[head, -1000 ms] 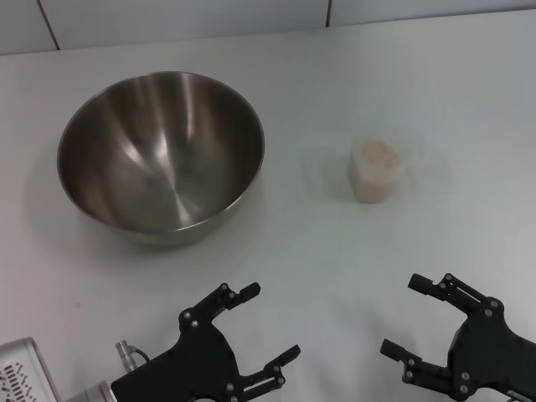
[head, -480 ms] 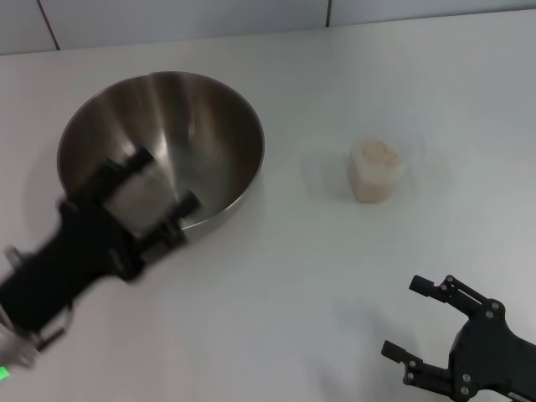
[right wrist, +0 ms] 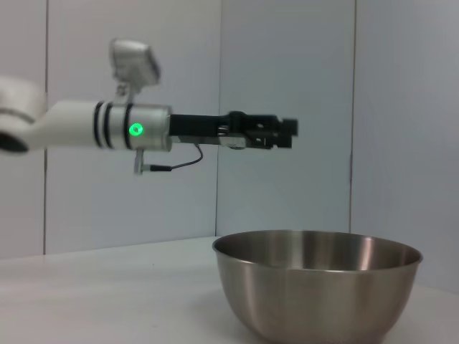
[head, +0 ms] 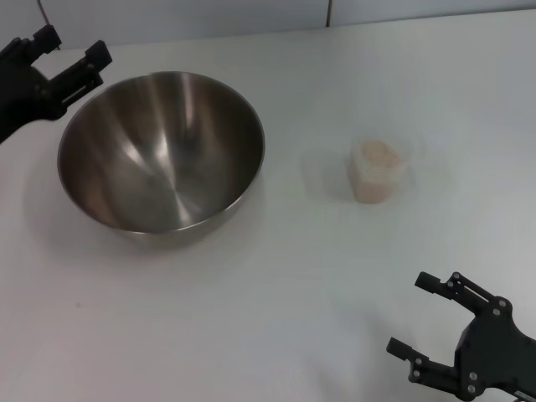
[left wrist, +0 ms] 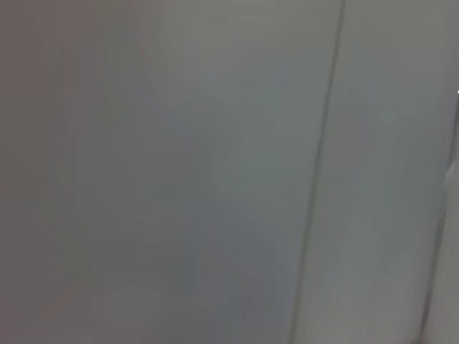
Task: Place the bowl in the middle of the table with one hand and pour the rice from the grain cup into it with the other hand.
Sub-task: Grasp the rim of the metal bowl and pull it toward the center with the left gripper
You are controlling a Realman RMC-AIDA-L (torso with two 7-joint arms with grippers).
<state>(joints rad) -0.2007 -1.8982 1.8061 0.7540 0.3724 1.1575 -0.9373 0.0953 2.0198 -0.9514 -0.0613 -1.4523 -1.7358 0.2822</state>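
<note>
The steel bowl (head: 161, 151) rests on the left half of the white table (head: 293, 276); the right wrist view shows the bowl (right wrist: 315, 290) from the side. At centre right stands the clear grain cup (head: 375, 182), upright, with a mound of pale rice (head: 377, 156) filling it. My left gripper (head: 75, 47) is open at the far left, by the bowl's far-left rim. From the side, the left gripper (right wrist: 287, 131) hangs well above the rim and holds nothing. Open and empty, my right gripper (head: 409, 312) sits at the near right, short of the cup.
A grey panelled wall (head: 184, 17) runs behind the table's far edge. Only wall panel (left wrist: 215, 172) fills the left wrist view. White table surface lies between bowl and cup.
My left arm has swung from the near edge, across the bowl, up to the far left, and stays open. The right gripper, bowl and cup have not moved.
</note>
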